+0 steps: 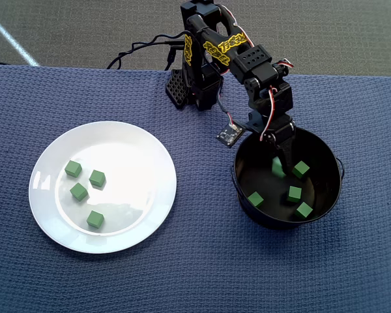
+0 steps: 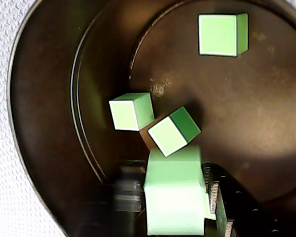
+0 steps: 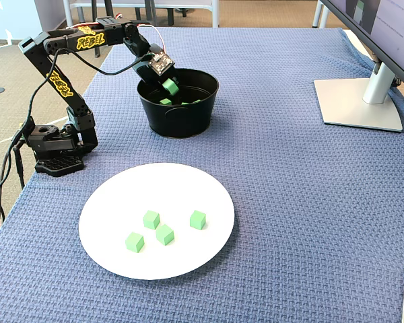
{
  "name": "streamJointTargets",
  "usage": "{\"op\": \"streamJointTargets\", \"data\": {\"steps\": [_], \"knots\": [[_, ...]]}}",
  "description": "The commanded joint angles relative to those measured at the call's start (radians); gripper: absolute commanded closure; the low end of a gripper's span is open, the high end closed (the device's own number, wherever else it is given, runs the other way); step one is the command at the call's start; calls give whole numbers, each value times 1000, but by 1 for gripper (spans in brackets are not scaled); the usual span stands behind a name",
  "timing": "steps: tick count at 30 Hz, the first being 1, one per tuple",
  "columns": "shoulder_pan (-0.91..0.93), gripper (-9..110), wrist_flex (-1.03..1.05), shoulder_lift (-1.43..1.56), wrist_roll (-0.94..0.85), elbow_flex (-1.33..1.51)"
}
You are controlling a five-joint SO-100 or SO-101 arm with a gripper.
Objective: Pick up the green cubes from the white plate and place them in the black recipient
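Blue cloth (image 1: 202, 274): plate (image 1: 150, 147) four green cubes (image 1: 85, 186); pot (image 1: 247, 208) five.

Tabletop (image 1: 202, 274) covered by blue waffle-weave cloth. In the overhead view: white plate (image 1: 143, 215) at left, black recipient (image 1: 251, 208) at right, arm base (image 1: 182, 91) at top centre. Fixed view: monitor stand (image 3: 357, 101) at right edge.

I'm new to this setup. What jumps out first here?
The black arm's jaws reach into the round black metal pot at the overhead view's right, a small green cube between them above four loose ones. On the left, the large white plate holds four more.
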Motion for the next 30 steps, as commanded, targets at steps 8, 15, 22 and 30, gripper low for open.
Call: {"op": "streamJointTargets", "data": {"steps": [8,15,22,30], "knots": [[135,52,123,54,-26,-153],[565,72,296,-61,-71,-439],[925,82,282,-166,-110,-425],[1198,77,167,-265,-187,-264]]}}
